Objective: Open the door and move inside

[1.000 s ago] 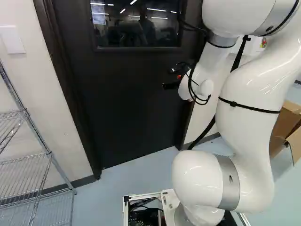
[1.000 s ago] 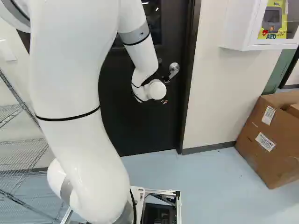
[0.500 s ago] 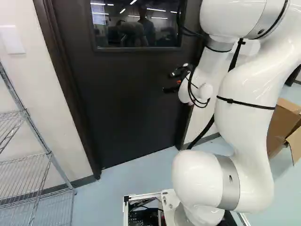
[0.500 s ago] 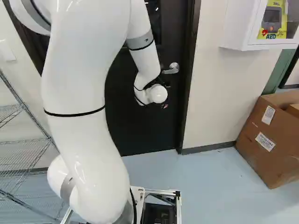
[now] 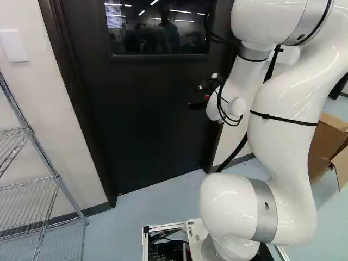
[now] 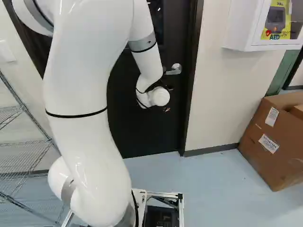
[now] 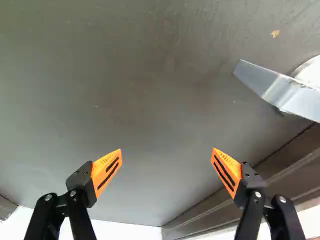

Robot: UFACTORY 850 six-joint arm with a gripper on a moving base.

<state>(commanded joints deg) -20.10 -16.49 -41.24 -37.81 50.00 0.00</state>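
1. The lever handle (image 6: 175,69) sits on the closed door (image 5: 141,114), near the frame (image 6: 192,61) — its long axis close to level, free end pointing toward the door's middle.
2. The hand (image 5: 195,96) is spread wide — apart from the lever handle.

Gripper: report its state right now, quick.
Gripper: open, fingers wide apart, nothing between them; the door handle is off to one side, not gripped.
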